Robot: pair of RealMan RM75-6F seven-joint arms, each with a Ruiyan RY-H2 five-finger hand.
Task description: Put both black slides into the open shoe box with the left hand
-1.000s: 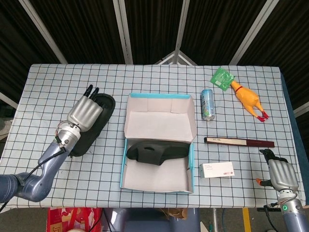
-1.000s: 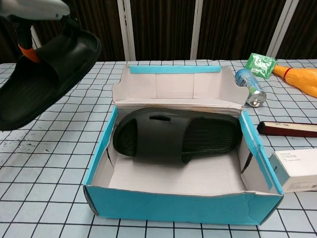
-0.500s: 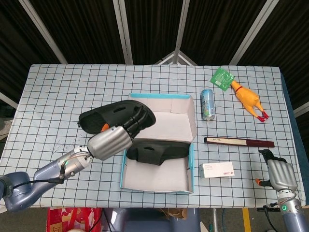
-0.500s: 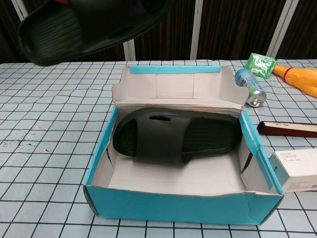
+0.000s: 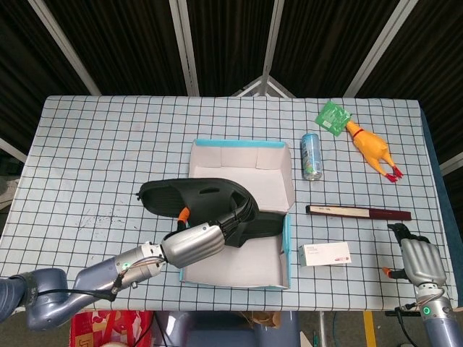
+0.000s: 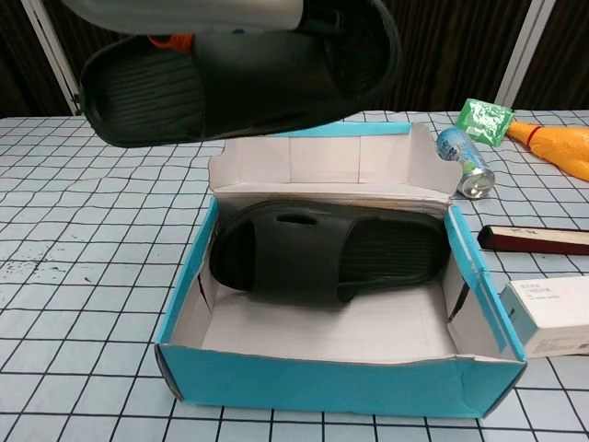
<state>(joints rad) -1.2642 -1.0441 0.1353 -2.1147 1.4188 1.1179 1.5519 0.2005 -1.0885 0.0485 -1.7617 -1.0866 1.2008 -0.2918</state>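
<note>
My left hand (image 5: pixel 197 243) grips a black slide (image 5: pixel 189 199) by its strap and holds it in the air over the left part of the open shoe box (image 5: pixel 246 160). In the chest view that slide (image 6: pixel 239 83) hangs tilted, footbed toward me, above the box's back wall (image 6: pixel 322 157), with the left hand (image 6: pixel 198 14) showing at the top edge. A second black slide (image 6: pixel 322 253) lies flat inside the box, toward its back. My right hand (image 5: pixel 422 262) rests low at the table's front right corner, fingers curled in, nothing in it.
Right of the box lie a blue can (image 5: pixel 311 156), a dark red-tipped stick (image 5: pixel 358 212) and a small white carton (image 5: pixel 325 254). A green packet (image 5: pixel 333 116) and a rubber chicken (image 5: pixel 372 150) sit at the back right. The table (image 5: pixel 87 144) has a checked cloth.
My left hand has carried the slide from the table's left side rightward and toward me, until it hangs above the box. The slide in the box and my right hand have stayed put.
</note>
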